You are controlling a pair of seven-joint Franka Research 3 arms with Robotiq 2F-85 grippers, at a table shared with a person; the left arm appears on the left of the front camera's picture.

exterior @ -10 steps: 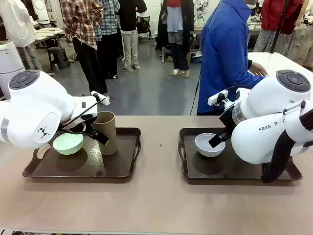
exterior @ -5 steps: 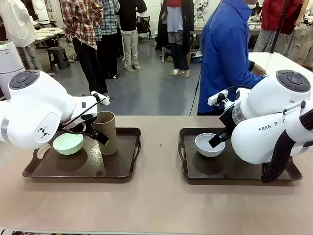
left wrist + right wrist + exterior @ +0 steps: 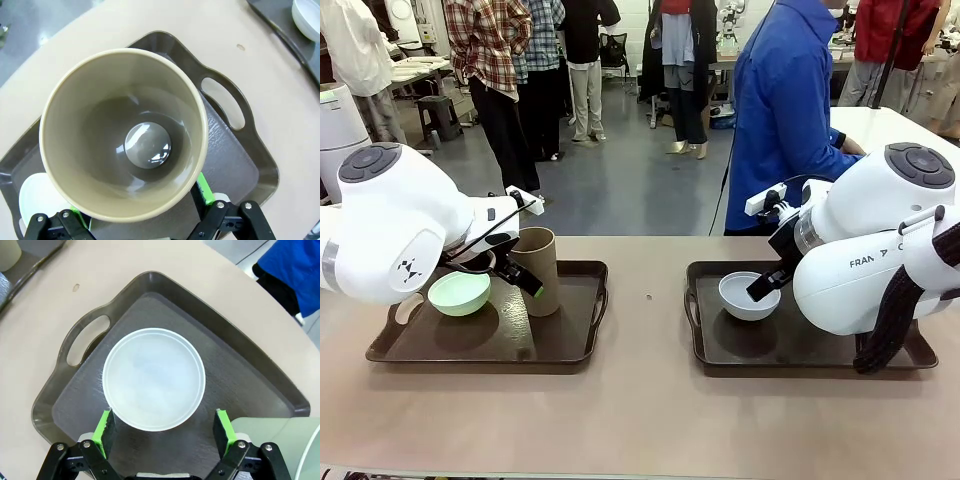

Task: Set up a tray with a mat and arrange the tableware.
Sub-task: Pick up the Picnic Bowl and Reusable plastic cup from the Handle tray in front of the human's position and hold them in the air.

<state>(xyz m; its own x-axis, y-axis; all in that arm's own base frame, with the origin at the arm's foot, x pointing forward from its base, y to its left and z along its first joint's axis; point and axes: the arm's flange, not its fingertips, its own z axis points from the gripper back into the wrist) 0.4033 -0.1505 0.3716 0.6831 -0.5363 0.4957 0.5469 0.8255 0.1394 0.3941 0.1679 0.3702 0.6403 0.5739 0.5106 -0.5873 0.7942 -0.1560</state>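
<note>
A brown cup (image 3: pixel 537 268) stands upright on the left tray (image 3: pixel 575 345), beside a mint green bowl (image 3: pixel 459 292). My left gripper (image 3: pixel 516 266) is open, and its green pads (image 3: pixel 202 188) flank the cup (image 3: pixel 125 135) low on both sides. A dark textured mat (image 3: pixel 227 155) lines that tray. On the right tray (image 3: pixel 780 350) sits a pale blue-white bowl (image 3: pixel 748 296). My right gripper (image 3: pixel 164 434) hovers open over the near rim of the bowl (image 3: pixel 154 379), one pad (image 3: pixel 106 429) on each side. A pale green cup (image 3: pixel 277 442) shows partly at the lower right.
Bare tan tabletop (image 3: pixel 646 420) lies between and in front of the two trays. A person in a blue coat (image 3: pixel 780 110) stands at the far edge behind the right tray. Other people stand farther back.
</note>
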